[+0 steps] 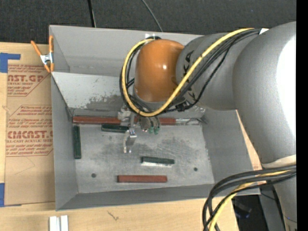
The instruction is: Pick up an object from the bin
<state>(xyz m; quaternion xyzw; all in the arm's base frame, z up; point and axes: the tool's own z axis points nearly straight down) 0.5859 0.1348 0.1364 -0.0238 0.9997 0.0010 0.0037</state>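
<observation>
Arm w/ orange cover [156, 69] reaches into bin [61, 143] from the right. The claw [129, 142] hangs over bare floor nr mid-bin; can't tell if it's wide or narrow. Nearest thing is a short green bar [114, 127], just left of claw and a bit behind. It lies flat, close in front of a long red bar [91, 120] by the back wall. A dark bar [157, 161] lies front-right of claw, apart. The front red bar [142, 179] and left green bar [76, 142] lie well apart.
</observation>
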